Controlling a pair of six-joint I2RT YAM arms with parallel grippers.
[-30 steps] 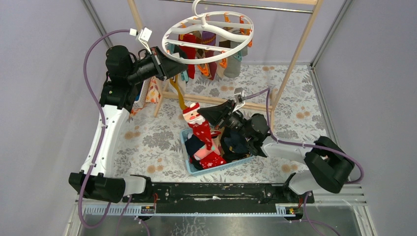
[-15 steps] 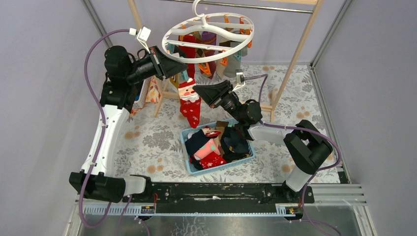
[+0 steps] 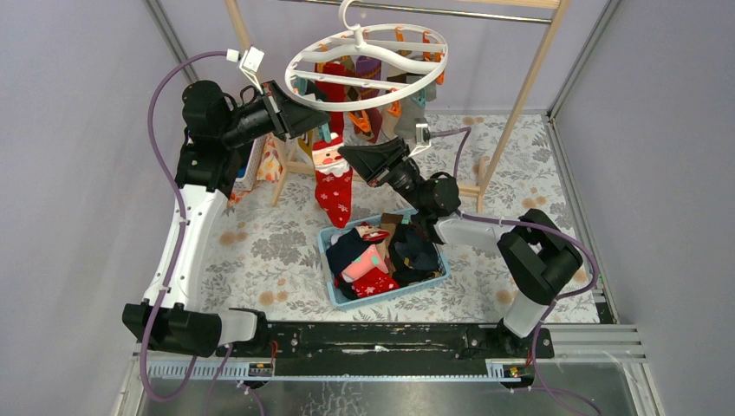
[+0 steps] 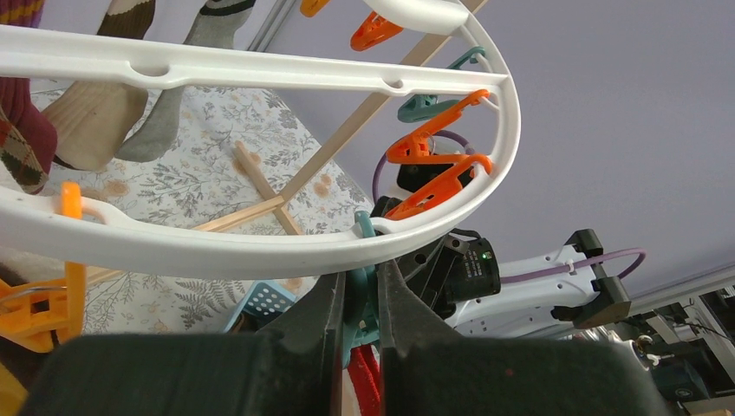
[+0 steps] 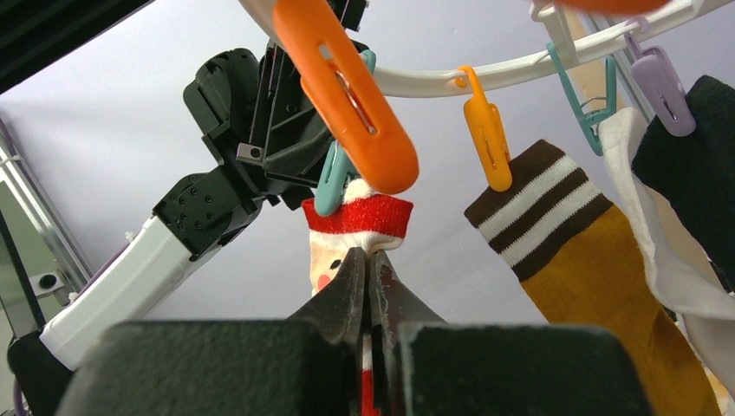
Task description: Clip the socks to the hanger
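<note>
Left gripper [image 4: 361, 299] is pinched tight on a teal clip [image 5: 328, 186] at the front-left rim of the hanger [image 3: 364, 41], which hangs over the far edge of the worktop, about mid-width. Right gripper [image 5: 371, 260] is clamped on the red cuff of the Santa sock [image 3: 332, 178], holding it up right against that clip with the toe dangling. Can't tell if the clip is actually biting the cuff. More socks [image 3: 381, 117] are pegged on the ring, and others sit in the blue bin [image 3: 394, 293] mid-worktop.
</note>
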